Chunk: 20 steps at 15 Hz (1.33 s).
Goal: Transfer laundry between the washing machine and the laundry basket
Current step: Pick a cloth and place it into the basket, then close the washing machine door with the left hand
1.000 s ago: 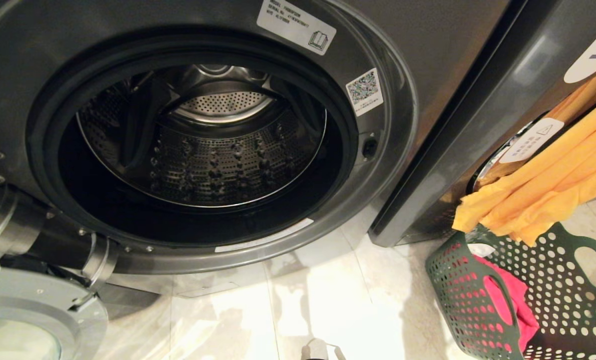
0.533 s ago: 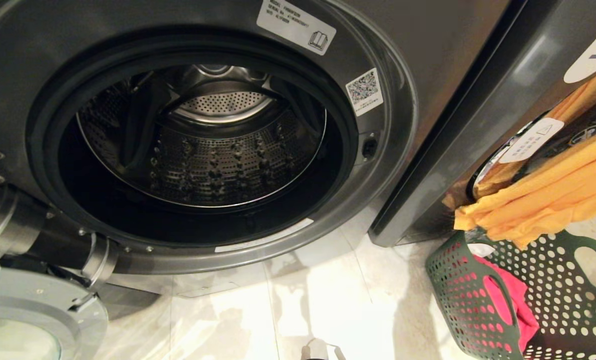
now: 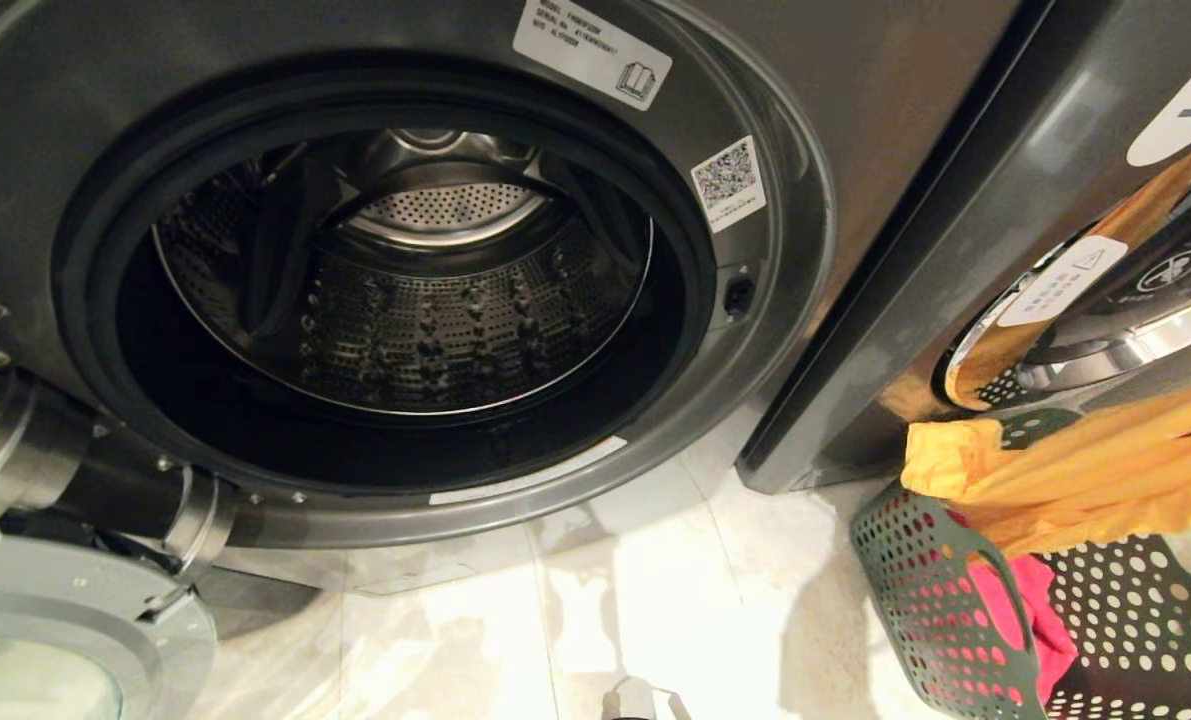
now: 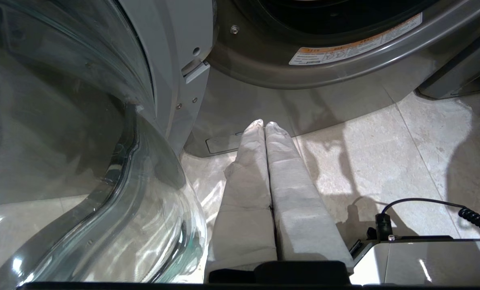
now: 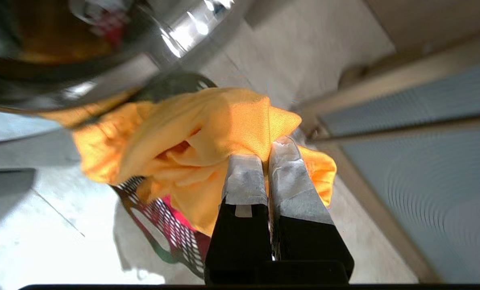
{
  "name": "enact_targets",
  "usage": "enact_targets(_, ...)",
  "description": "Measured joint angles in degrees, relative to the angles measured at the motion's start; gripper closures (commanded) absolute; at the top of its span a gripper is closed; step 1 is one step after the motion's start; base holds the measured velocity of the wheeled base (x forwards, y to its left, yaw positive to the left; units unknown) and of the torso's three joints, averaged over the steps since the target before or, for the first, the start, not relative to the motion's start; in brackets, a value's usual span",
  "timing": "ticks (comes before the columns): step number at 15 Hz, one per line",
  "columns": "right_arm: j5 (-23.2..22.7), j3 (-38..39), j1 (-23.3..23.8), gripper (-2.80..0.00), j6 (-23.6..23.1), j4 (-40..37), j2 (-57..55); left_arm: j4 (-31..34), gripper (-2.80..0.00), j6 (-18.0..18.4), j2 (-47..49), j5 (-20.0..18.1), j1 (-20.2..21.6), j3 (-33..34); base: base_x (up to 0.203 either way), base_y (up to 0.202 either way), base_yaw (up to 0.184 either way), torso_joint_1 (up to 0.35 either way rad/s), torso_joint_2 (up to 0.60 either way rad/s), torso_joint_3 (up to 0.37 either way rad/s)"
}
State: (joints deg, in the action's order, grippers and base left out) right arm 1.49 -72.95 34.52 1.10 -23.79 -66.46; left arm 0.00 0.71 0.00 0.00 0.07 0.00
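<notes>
My right gripper [image 5: 266,155], clamped on the yellow garment [image 5: 191,133], hangs over the laundry basket [image 3: 915,590] holding pink cloth [image 3: 1040,610]; drum [image 3: 405,300] looks empty.

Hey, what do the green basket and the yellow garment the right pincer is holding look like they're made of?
The green basket looks like moulded plastic: stiff walls punched with even round holes. The yellow garment pinched in the right pincer seems a soft matte knit, probably cotton; it folds and droops limply.
</notes>
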Motion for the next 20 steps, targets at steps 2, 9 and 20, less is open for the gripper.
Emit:
enact_targets(2,-0.03,2.58,2.3,-2.8,-0.16,0.89,-1.95,0.0,0.0,0.0,0.0,0.0,0.0,0.0,0.0,0.0,0.0,0.0,0.0,0.0)
enact_targets(9,-0.37,6.01,3.93,-2.8,-0.56,1.03,-3.85,0.0,0.0,0.0,0.0,0.0,0.0,0.0,0.0,0.0,0.0,0.0,0.0,0.0)
enact_targets(20,-13.5,18.58,-20.65,0.0,-6.43,1.11,15.97,0.0,0.0,0.0,0.0,0.0,-0.02,0.0,0.0,0.0,0.0,0.0,0.0,0.0)
